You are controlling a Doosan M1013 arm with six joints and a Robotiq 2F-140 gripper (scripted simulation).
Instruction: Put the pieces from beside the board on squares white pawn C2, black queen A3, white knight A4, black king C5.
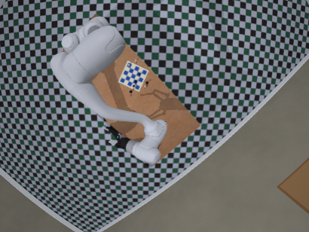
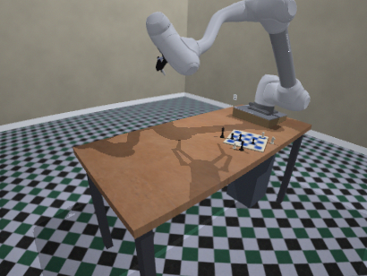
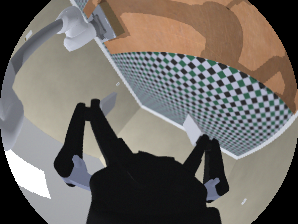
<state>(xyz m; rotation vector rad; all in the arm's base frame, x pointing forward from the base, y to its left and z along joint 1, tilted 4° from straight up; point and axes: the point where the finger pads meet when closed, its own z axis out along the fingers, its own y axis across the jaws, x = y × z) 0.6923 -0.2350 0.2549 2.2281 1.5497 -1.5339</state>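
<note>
The blue-and-white chessboard (image 1: 130, 71) (image 2: 260, 146) lies on the wooden table (image 1: 177, 113) (image 2: 157, 179) near the arm's base. A few small black pieces stand on it. A tall black piece (image 2: 223, 131) (image 1: 130, 91) stands upright just off one board edge. Two small white pieces (image 2: 273, 140) (image 2: 263, 133) stand beside the near and right edges. The pieces are too small to tell their kinds. My gripper (image 1: 113, 137) (image 2: 160, 66) (image 3: 152, 109) is open and empty. It hangs high in the air past the table's long side, well away from the board.
The arm's grey base block (image 2: 260, 113) stands on the table's end, right behind the board. A dark box (image 2: 248, 188) stands under the table. The floor (image 2: 54, 148) is checkered, with beige walls behind.
</note>
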